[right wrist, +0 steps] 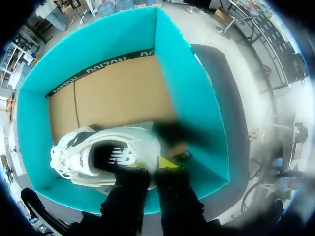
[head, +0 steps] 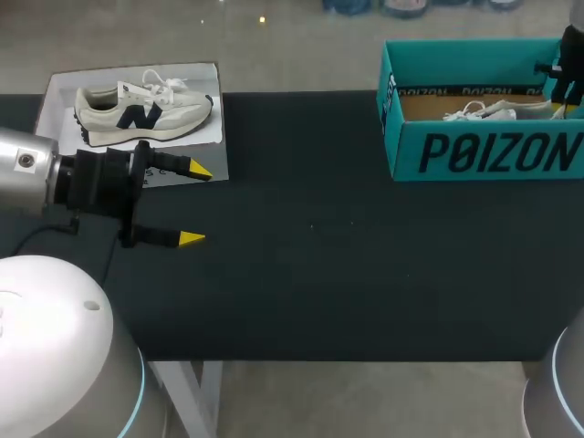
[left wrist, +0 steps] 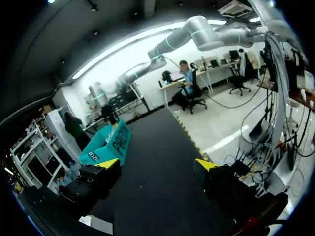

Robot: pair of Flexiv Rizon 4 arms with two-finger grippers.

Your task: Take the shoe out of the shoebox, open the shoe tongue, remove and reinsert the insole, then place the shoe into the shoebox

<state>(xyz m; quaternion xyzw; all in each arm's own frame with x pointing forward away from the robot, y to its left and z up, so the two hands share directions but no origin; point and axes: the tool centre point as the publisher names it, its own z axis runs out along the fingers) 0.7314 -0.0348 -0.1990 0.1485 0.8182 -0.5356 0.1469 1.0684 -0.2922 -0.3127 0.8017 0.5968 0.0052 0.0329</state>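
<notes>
The teal shoebox [head: 484, 151] stands open at the table's far right. Inside it lies a white shoe [head: 497, 111] with a white logo on its insole. My right gripper [head: 566, 91] reaches down into the box at the shoe's heel end. In the right wrist view its yellow tips [right wrist: 150, 167] stand close together, pinched on the collar of the shoe [right wrist: 74, 152], with the box wall [right wrist: 187, 88] beside them. My left gripper [head: 193, 203] hovers open over the table's left part and holds nothing. In the left wrist view the box [left wrist: 106, 147] shows far ahead of that gripper [left wrist: 157, 164].
A grey and white shoebox [head: 55, 91] lies at the far left corner, with a second white and beige shoe [head: 141, 111] on it, just behind my left gripper. Black tabletop [head: 347, 255] spreads between the two arms.
</notes>
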